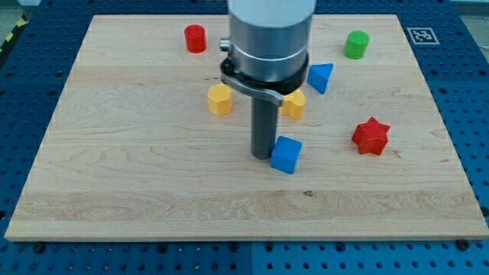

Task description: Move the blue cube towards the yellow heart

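Observation:
The blue cube (286, 154) lies on the wooden board just below the middle. My tip (263, 156) stands right against the cube's left side, touching it or nearly so. The yellow heart (294, 105) lies above the cube, partly hidden behind the arm's grey body (269, 38). The rod rises from the tip into that body at the view's top.
A yellow hexagonal block (220, 99) lies left of the rod. A blue triangular block (321, 77) lies upper right of the heart. A red cylinder (195, 38) sits at top left, a green cylinder (356, 44) at top right, a red star (371, 136) at right.

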Tool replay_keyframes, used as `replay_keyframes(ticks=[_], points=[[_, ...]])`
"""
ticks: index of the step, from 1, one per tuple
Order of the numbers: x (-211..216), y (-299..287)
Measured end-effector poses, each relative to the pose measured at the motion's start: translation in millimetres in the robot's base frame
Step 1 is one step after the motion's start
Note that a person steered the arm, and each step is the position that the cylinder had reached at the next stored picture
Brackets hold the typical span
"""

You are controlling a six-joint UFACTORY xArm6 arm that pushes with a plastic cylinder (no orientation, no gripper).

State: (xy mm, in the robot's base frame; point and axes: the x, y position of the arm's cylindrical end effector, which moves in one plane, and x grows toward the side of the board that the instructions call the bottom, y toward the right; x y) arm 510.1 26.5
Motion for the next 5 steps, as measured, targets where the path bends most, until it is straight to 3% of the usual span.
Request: replay_keyframes(ticks=[3, 5], points=[[66, -2], [61, 55]])
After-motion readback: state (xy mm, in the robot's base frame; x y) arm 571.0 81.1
